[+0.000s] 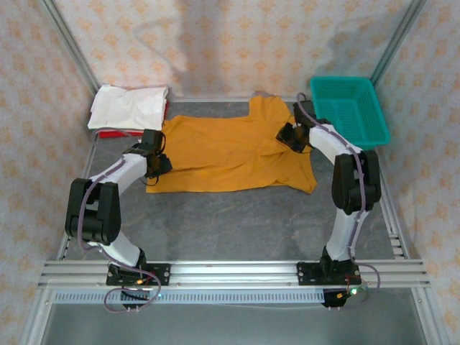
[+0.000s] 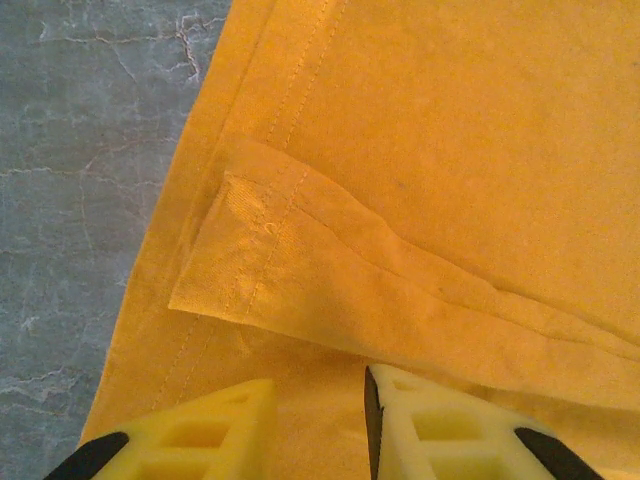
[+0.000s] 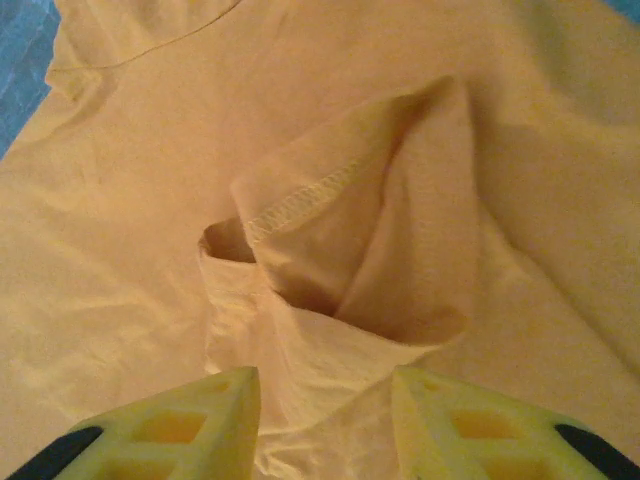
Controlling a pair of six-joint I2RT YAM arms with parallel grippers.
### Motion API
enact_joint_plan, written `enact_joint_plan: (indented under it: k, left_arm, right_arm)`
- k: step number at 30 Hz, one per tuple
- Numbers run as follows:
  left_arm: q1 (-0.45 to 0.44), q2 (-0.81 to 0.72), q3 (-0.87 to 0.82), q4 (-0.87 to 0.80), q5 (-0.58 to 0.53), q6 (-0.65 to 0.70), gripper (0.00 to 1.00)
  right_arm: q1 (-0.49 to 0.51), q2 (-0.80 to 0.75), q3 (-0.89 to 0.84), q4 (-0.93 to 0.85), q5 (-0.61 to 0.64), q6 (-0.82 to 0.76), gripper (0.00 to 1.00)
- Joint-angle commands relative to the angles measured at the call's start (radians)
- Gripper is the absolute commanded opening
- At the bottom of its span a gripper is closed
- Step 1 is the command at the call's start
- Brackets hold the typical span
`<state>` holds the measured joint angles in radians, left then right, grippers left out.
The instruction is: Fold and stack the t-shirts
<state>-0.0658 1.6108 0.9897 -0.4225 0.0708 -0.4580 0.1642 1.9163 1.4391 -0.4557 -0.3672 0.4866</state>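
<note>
- The grey table carries the job, and the mustard-orange t-shirt lies spread across it between the two grippers, chest side down, with no print showing.
- Judged step: the first fold of this shirt, with its near side already brought in. The white t-shirt already lies folded on the red t-shirt, beyond and outboard of the left gripper.
- Both arms reach forward with elbows raised and wrists tipped down onto the cloth, the left at the shirt's left edge and the right at its far right shoulder.
- Right gripper: the jaws stand apart, a rumpled sleeve rises just ahead of the fingertips and a loose ridge of cloth runs between them. It looks released.
- Left gripper: the jaws are narrowly parted over the cloth, with a turned-over hem flap just ahead. I cannot tell whether they pinch a layer.
- The next move likely calls for a firm pinch at each side, then lifting both together so the fold lands straight.
</note>
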Motion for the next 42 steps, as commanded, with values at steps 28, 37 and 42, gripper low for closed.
enact_joint_plan:
  k: [28, 37, 42]
  left_arm:
    - [-0.005, 0.017, -0.020, 0.016, -0.014, 0.007, 0.30]
    - [-0.005, 0.007, -0.016, 0.005, -0.015, 0.012, 0.30]
    - [-0.005, -0.024, -0.024, 0.000, -0.010, 0.015, 0.30]
  right_arm:
    - [0.009, 0.236, 0.154, 0.247, -0.062, 0.132, 0.00]
    - [0.017, 0.164, 0.140, 0.199, -0.043, 0.123, 0.18]
    - [0.017, 0.020, -0.047, 0.216, -0.020, 0.142, 0.22]
